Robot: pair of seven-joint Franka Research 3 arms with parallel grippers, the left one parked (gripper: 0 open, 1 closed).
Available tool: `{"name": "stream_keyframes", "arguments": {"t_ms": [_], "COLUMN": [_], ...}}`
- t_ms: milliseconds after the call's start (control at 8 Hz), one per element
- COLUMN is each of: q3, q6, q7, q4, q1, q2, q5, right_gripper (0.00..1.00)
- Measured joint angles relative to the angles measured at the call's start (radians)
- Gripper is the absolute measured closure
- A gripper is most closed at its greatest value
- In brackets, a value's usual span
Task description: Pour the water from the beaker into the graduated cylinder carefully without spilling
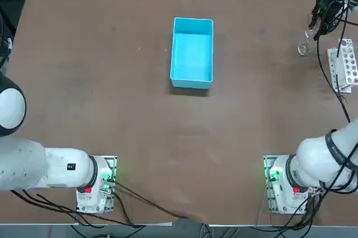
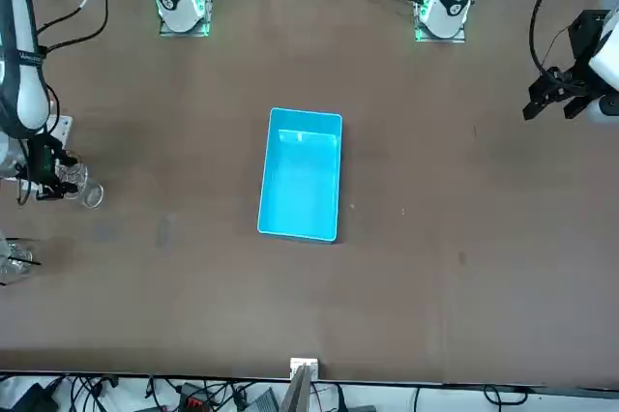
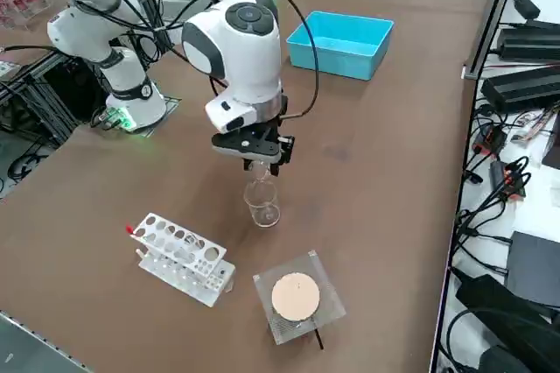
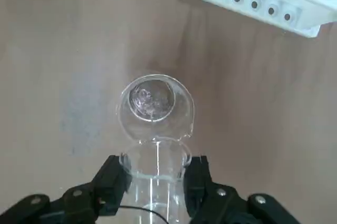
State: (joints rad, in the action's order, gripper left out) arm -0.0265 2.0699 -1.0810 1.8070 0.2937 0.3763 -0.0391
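My right gripper (image 4: 156, 177) is shut on the beaker (image 4: 156, 163), a small clear glass with a narrow rim held between the black fingers (image 4: 117, 177). Just beyond its mouth stands the graduated cylinder (image 4: 154, 104), a clear glass with a wider round rim, upright on the brown table. In the right side view the gripper (image 3: 255, 156) hangs directly over the cylinder (image 3: 262, 204), with the beaker (image 3: 257, 169) just above its rim. In the top view, the gripper (image 1: 319, 23) sits at the far right near the cylinder (image 1: 304, 48).
A white holed rack (image 3: 180, 259) lies close beside the cylinder, toward the table's right edge. A clear square stand with a tan disc (image 3: 296, 298) sits near it. A blue bin (image 1: 192, 53) stands mid-table, well away.
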Motion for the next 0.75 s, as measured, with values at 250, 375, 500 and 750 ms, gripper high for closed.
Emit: {"name": "stream_keyframes", "arguments": {"t_ms": [250,375,500,750], "q3": [0.0,0.0,0.002,0.008], "q6": [-0.001,-0.001,-0.006,-0.05], "q7": [-0.026,-0.075,-0.134,-0.313], "q4": [0.0,0.0,0.0,0.0], "q1": [0.0,-0.001,-0.011,-0.079], "q2": [0.0,0.0,0.0,0.0], "q5": [-0.093,-0.155,-0.208,-0.337], "right_gripper": [0.4,0.4,0.4,0.4]}}
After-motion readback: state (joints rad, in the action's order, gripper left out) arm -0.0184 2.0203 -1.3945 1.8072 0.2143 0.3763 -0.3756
